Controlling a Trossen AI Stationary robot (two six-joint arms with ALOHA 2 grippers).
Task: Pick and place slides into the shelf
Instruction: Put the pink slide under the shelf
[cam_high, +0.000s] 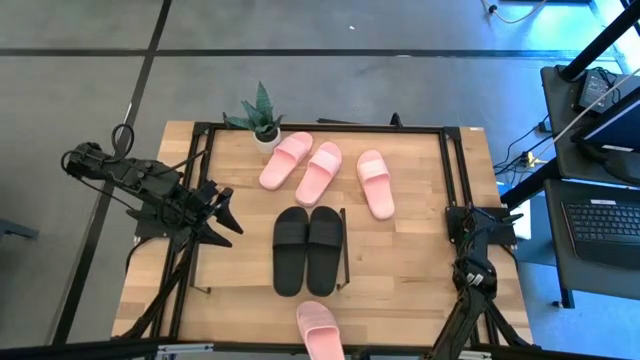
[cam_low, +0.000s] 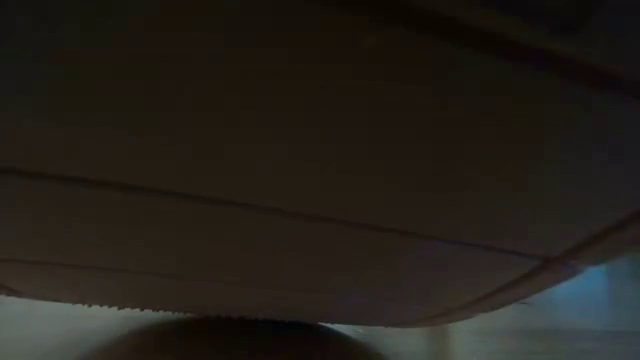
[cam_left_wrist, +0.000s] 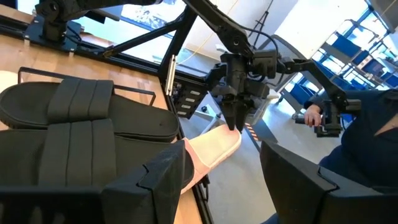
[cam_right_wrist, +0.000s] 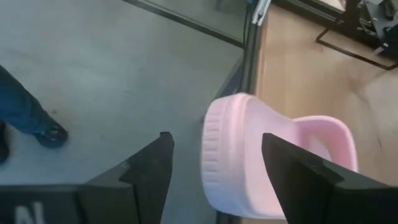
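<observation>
Item: pink slide (cam_high: 320, 329), lone, at worktop (cam_high: 410, 250) near edge, 6 o'clock of black pair (cam_high: 308, 250), heel overhanging.
Long axis: roughly 12–6.
Right end effector (cam_right_wrist: 214, 163): open, empty, fingers straddling heel; nearer arm.
Left end effector (cam_high: 222, 212): open, empty, 9 o'clock of black pair.

Slides: black pair (cam_high: 308, 249) side by side, table centre | three pale pink slides (cam_high: 327, 172) flat toward far edge | fourth pink slide (cam_high: 319, 329) overhanging near edge | Shelf: black frame (cam_high: 343, 245) beside the black pair
</observation>
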